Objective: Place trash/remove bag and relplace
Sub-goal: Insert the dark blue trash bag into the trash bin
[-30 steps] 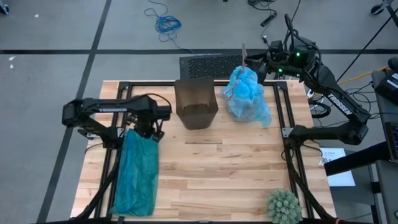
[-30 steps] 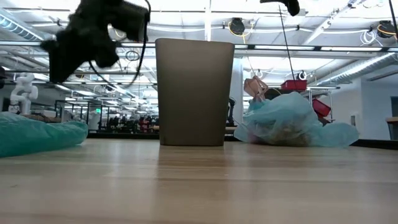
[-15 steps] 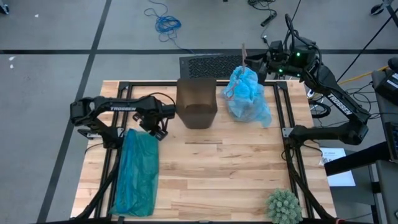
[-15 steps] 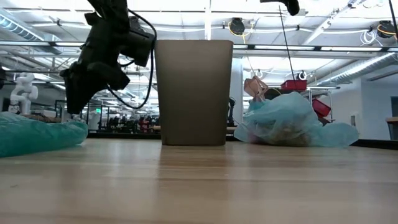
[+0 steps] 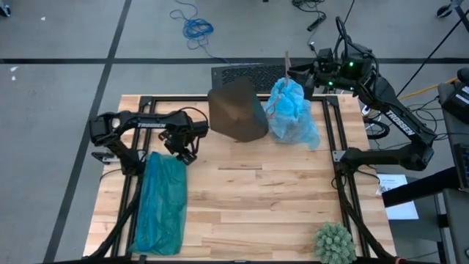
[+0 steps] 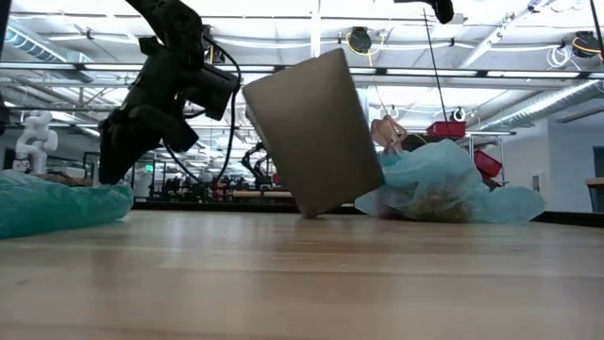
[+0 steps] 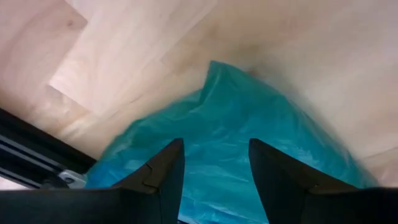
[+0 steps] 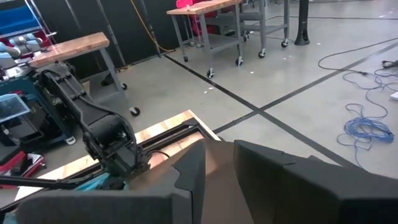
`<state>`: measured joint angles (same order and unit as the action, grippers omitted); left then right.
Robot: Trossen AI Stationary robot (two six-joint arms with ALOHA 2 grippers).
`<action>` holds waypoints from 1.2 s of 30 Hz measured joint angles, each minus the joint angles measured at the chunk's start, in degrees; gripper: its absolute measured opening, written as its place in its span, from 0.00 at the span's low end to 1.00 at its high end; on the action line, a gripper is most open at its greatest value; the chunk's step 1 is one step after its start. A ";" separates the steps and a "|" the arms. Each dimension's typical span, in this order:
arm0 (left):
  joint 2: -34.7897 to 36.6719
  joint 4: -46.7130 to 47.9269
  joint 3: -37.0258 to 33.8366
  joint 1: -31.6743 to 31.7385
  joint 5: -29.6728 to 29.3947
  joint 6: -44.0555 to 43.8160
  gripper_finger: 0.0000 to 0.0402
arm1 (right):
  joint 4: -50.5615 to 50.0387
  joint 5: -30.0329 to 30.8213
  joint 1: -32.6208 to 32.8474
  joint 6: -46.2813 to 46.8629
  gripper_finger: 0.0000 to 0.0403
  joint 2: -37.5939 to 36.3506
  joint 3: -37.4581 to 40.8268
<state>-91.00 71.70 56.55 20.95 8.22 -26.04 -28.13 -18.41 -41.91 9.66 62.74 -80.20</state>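
On a wooden table [image 5: 278, 191], the dark brown plastic bin [image 6: 311, 132] is tilted onto one bottom edge, leaning toward the knotted pale blue translucent bag [image 5: 292, 111] of trash beside it; half a second ago it stood upright. The left gripper [image 5: 185, 150] hangs with fingers apart, holding nothing, over the flat teal-green plastic bag [image 7: 230, 149]. The right gripper [image 5: 304, 79], its grip unclear, hovers at the far edge

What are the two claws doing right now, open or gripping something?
Left gripper: jaws open, empty, above the teal bag.
Right gripper: cannot be told.
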 joint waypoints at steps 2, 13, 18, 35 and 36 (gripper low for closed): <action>-0.52 0.01 0.00 0.04 0.48 0.96 0.44 | -0.01 0.00 0.01 0.09 0.19 0.00 0.00; -1.49 -0.09 0.02 -0.02 2.22 3.58 0.21 | 0.74 0.04 0.01 -0.27 0.19 -0.02 0.00; -1.39 -0.21 0.07 -0.07 4.11 6.89 0.02 | 0.93 0.04 0.02 -0.29 0.19 -0.02 0.00; 11.19 11.71 20.12 -0.38 5.21 1.93 0.00 | 4.61 0.05 0.02 -1.85 0.19 -0.02 0.00; 11.51 12.08 22.17 -0.33 4.68 1.27 0.00 | 5.04 0.06 0.01 -1.86 0.19 -0.02 0.00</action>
<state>-79.49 83.79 78.73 20.62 12.90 -24.78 -23.09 -18.35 -41.90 7.80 62.72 -80.20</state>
